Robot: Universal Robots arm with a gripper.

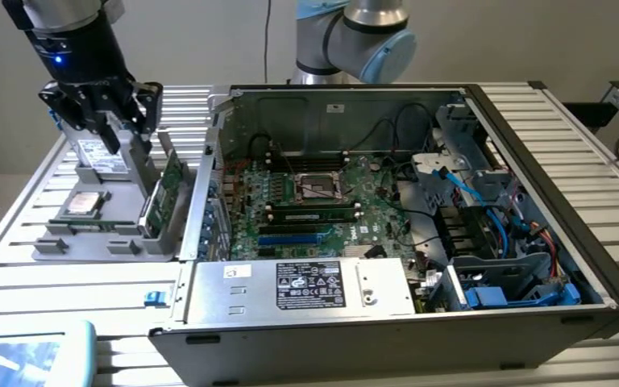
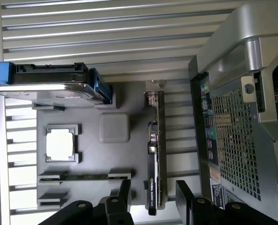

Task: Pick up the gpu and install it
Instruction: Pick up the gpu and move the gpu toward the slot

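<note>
The gpu [image 1: 165, 192] stands on its edge in the grey holder tray [image 1: 73, 246], on the side nearest the open computer case [image 1: 600, 266]. From above it is a thin dark card with a silver bracket, the gpu [image 2: 156, 154]. My gripper [image 1: 109, 121] hangs over the tray, slightly toward the exterior view's left of the card and above it. In the wrist view the gripper [image 2: 154, 196] is open, one black finger on each side of the card's end, and holds nothing.
The tray [image 2: 139, 103] also carries an upright hard drive [image 2: 50, 90], a square chip [image 2: 61, 143] and a memory stick [image 2: 82, 177]. The case wall [image 2: 233, 140] stands close beside the card. Inside lie the motherboard [image 1: 309, 201] and the power supply [image 1: 299, 286].
</note>
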